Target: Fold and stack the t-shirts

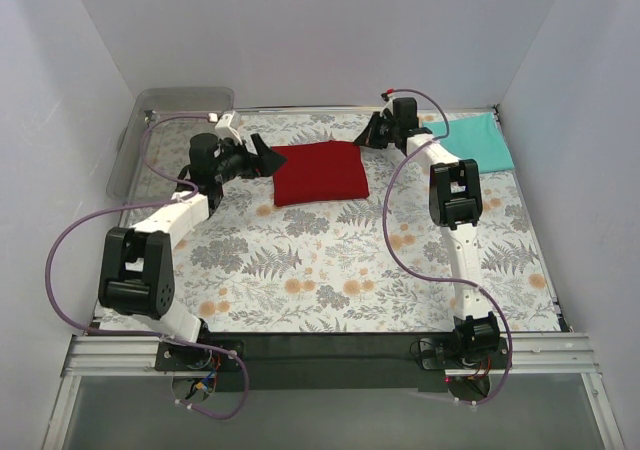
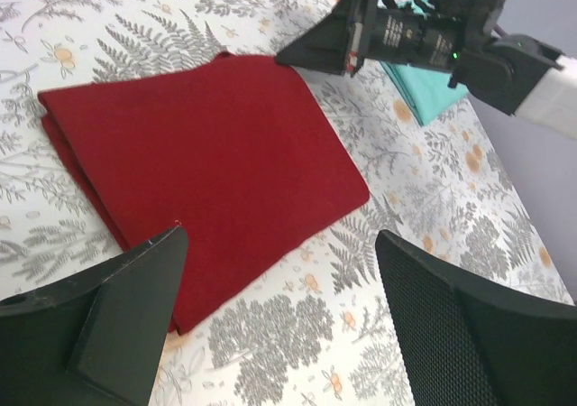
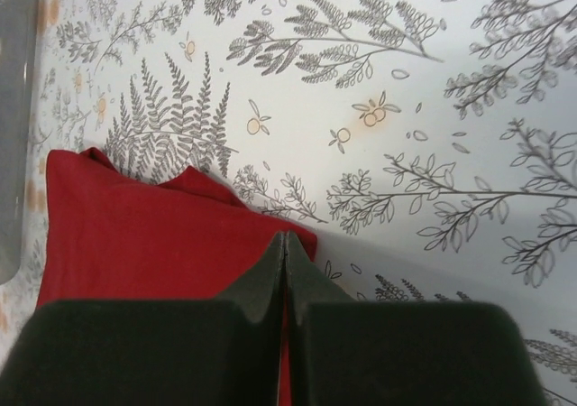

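The dark red t-shirt (image 1: 320, 173) lies folded into a rectangle at the back middle of the table. It also shows in part of the left wrist view (image 2: 207, 162) and the right wrist view (image 3: 135, 235). The teal t-shirt (image 1: 478, 142) lies flat and folded at the back right corner (image 2: 424, 95). My left gripper (image 1: 262, 156) hovers open at the red shirt's left edge, its jaws (image 2: 279, 280) wide with only tablecloth and the shirt's edge between them. My right gripper (image 1: 368, 135) is shut, its tips (image 3: 285, 239) over the red shirt's back right corner, with nothing seen between them.
A clear plastic tray (image 1: 180, 105) leans at the back left corner and shows at the left edge of the right wrist view (image 3: 13, 108). The fern-print tablecloth (image 1: 330, 270) covers the table between white walls. The right arm (image 2: 505, 54) reaches across beside the teal shirt.
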{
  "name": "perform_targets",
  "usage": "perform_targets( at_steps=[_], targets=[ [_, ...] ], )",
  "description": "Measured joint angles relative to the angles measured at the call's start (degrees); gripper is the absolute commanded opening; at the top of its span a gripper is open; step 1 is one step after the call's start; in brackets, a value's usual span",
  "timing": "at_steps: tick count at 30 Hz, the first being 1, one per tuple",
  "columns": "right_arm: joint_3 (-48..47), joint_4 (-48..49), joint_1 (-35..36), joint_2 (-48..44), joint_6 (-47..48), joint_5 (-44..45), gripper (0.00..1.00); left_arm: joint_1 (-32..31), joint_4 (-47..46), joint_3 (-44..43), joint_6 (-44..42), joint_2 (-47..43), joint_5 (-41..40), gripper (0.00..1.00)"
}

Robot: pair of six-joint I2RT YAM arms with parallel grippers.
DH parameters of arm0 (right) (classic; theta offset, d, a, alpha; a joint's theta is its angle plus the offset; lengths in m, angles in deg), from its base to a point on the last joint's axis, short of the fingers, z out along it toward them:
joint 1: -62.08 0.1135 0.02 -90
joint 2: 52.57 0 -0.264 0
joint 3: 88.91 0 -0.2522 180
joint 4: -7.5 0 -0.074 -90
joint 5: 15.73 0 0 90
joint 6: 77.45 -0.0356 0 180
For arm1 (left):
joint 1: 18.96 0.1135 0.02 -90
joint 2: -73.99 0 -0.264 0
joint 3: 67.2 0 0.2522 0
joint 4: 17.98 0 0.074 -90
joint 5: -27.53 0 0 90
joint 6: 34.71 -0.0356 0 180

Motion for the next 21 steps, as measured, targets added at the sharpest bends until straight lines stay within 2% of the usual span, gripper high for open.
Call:
perform_targets(
  at_steps=[2,3,4,7,10,14,18,21],
  targets=[
    [-1.3,-0.8,-0.1,0.2,0.6,1.2,0.02,0.0,0.7,2.2,0.0,-2.7,0.2,0.79],
    [-1.9,-1.1,-0.2,0.2,1.1,1.6,0.06,0.0,1.1,3.6,0.0,-4.4,0.4,0.79],
    [-2.6,-1.4,-0.3,0.2,2.0,1.8,0.21,0.0,1.4,4.7,0.0,-5.9,0.5,0.79],
    [-4.1,-1.7,-1.0,-0.2,6.2,1.7,0.51,0.0,2.7,7.7,-0.4,-10.3,0.4,0.79],
    [-0.3,-2.6,-1.7,-3.9,12.2,1.6,0.63,0.0,4.9,10.2,-1.3,-15.2,-0.2,0.80],
    [12.3,-4.7,-2.5,-15.0,19.5,-0.3,0.72,0.0,7.7,13.0,-2.6,-23.5,-1.8,0.80],
    [23.7,-6.2,-2.5,-25.4,23.7,-4.8,0.76,0.0,8.8,17.7,-2.6,-33.2,-2.8,0.81],
    [29.0,-6.9,-2.1,-28.6,24.9,-7.2,0.77,0.0,9.5,21.4,-1.7,-39.2,-3.0,0.81]
  ],
)
